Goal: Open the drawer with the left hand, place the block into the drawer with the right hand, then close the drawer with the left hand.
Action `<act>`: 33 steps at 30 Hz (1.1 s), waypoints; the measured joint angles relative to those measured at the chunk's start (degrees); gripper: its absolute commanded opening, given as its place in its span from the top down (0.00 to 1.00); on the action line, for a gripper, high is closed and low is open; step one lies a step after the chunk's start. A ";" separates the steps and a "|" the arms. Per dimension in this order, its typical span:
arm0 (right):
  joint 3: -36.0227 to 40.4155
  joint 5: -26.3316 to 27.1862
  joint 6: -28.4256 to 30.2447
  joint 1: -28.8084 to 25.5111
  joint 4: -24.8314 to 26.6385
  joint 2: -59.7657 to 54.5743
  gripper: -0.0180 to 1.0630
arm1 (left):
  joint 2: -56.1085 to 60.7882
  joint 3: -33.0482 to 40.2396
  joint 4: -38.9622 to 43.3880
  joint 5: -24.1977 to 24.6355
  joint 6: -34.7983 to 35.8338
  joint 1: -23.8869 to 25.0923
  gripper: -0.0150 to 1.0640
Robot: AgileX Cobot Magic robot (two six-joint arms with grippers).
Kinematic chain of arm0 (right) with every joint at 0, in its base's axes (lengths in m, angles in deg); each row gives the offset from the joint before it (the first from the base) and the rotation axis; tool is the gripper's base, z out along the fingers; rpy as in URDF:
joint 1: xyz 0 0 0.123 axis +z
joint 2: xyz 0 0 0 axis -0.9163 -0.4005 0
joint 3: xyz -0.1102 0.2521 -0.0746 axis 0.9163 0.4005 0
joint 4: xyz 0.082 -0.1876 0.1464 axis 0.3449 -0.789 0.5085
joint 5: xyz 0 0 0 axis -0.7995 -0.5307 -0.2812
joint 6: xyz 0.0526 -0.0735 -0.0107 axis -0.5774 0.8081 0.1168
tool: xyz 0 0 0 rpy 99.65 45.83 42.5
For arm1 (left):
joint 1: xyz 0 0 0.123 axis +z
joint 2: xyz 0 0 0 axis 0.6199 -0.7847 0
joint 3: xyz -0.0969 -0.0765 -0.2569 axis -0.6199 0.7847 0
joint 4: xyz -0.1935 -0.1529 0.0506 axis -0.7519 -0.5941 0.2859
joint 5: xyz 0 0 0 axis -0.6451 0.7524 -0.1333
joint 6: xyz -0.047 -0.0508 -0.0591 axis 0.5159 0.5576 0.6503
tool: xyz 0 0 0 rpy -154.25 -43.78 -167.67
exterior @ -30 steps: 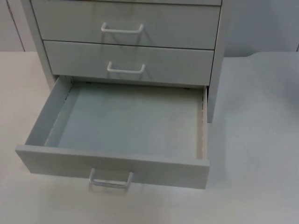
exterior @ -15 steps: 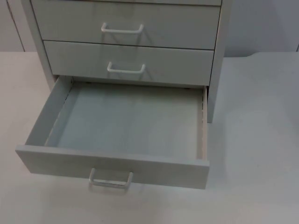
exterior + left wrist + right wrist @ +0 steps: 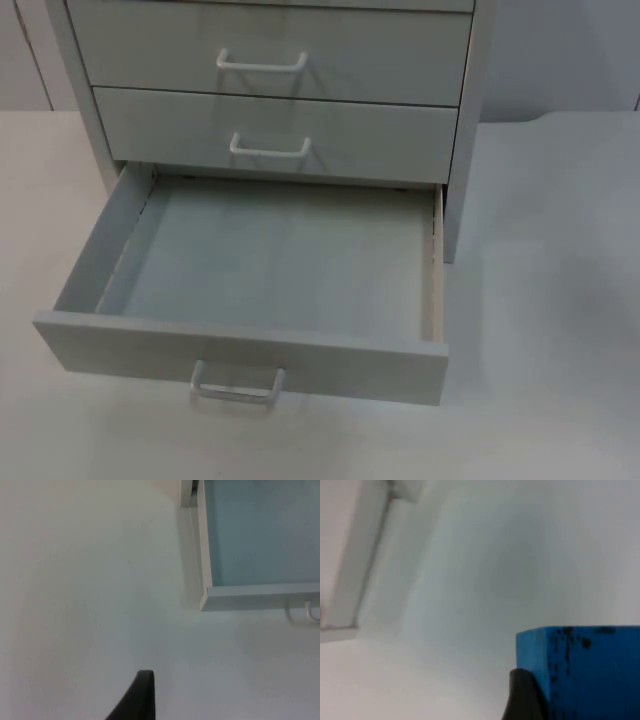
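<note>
The grey cabinet's bottom drawer is pulled open; the blue speckled block is pinched by the right claw; the left claw is empty, though whether it is open or closed cannot be told.

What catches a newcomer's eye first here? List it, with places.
The bottom drawer of the grey cabinet stands pulled wide open, nothing inside it. A bright blue block sits right at the right gripper, above the white table. The left gripper waits over bare table beside the drawer's front corner.
</note>
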 measured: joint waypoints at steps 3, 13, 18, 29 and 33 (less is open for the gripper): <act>0.00 0.00 -12.47 13.33 -8.91 -0.68 0.98 | 0.00 0.00 0.00 0.00 0.00 0.00 0.01; -2.63 3.92 -28.55 28.91 -21.28 -13.01 0.98 | 0.00 0.00 0.00 0.00 0.00 0.00 0.01; -12.38 9.70 -30.36 29.81 -26.69 -25.55 0.98 | 0.00 0.00 0.00 0.00 0.00 0.00 0.01; -31.82 12.37 -32.14 29.81 -31.38 -43.98 0.98 | 0.00 0.00 0.00 0.00 0.00 0.00 0.01; -34.94 13.48 -33.00 29.68 -31.48 -48.78 0.98 | 0.00 0.00 0.00 0.00 0.00 0.00 0.01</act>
